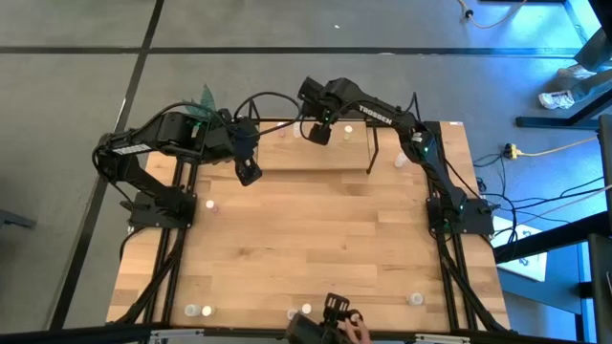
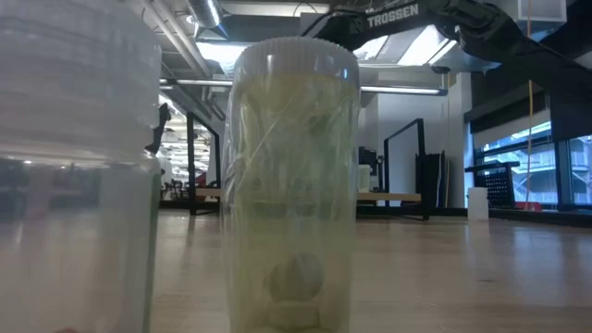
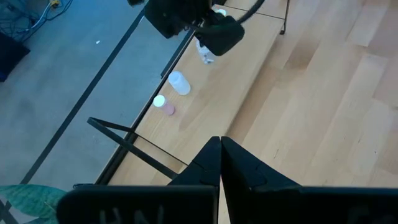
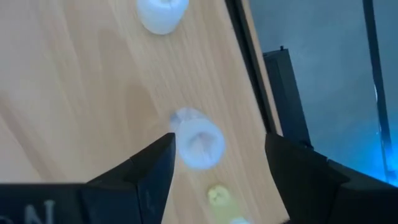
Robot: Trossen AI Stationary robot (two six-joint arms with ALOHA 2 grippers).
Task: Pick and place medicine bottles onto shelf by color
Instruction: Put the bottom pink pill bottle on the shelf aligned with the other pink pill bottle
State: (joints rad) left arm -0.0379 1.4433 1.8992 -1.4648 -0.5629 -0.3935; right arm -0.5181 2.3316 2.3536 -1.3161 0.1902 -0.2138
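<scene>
- Looking across the table from low down, I see a clear bottle with a yellow-green tint [image 2: 293, 185] standing very close, and a second clear bottle [image 2: 74, 166] just beside it.
- In the high view, small bottles stand along the near edge of the table [image 1: 325, 248]: two by one corner [image 1: 198, 311], two near the middle [image 1: 306, 309] and one toward the other corner [image 1: 415, 299].
- A person's hand [image 1: 356, 331] shows at that near edge.
- One small bottle [image 1: 210, 204] stands alone by my left arm's base.
- My left gripper [image 1: 249, 173] hangs over the table just in front of the shelf [image 1: 382, 161]. Its two fingers [image 3: 205, 163] are pressed together with nothing between them.
- My right gripper [image 1: 319, 133] is over the shelf at the far edge of the table. Its fingers [image 4: 155, 168] are spread wide, one on each side of a white-topped bottle [image 4: 198, 142] that stands on the shelf board. I cannot tell if they touch it.
- On the same board, a yellow bottle [image 4: 217, 196] is near it and another white bottle [image 4: 160, 12] is farther along.
- My left wrist view also shows a pink bottle [image 3: 163, 104] and a white one [image 3: 179, 83] on the board, near each other.
</scene>
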